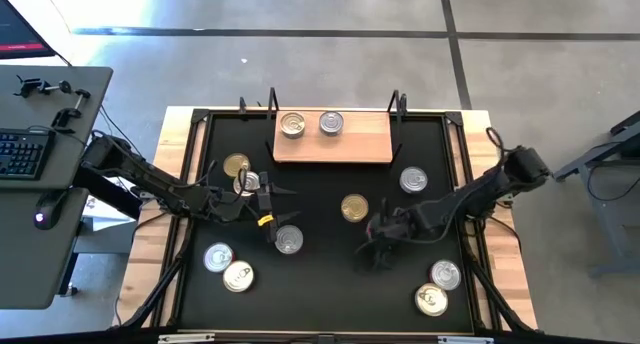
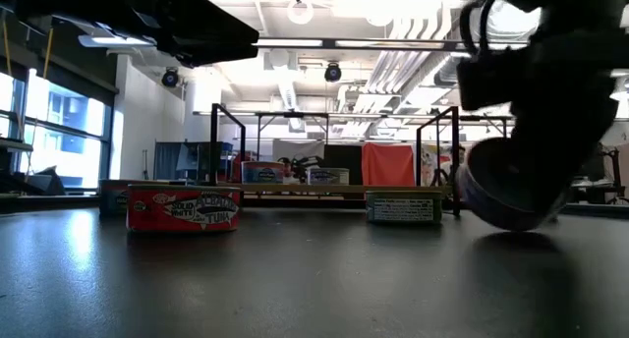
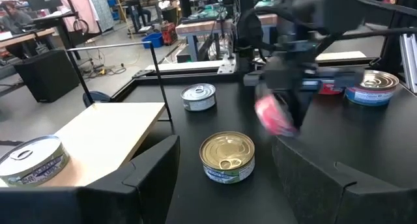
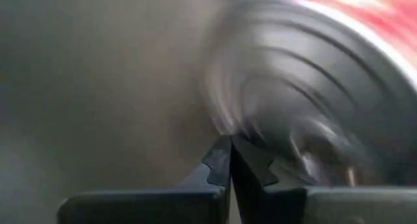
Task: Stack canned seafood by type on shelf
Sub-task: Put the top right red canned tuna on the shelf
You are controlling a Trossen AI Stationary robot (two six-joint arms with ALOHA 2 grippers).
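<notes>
Right end effector (image 4: pixel 229 160) fingers together beside a tilted tin (image 2: pixel 511 186), left end effector (image 1: pixel 262 196) spread wide, empty

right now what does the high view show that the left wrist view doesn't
Only the high view shows the whole black mat, both arms, two tins side by side on the shelf, and the tins near the mat's front corners, such as the pair at the right.

Only the left wrist view shows the printed side labels, a red-labelled tin at the right end effector, and the room behind.

Both show the gold-lidded tin mid-mat and part of the wooden shelf board.
</notes>
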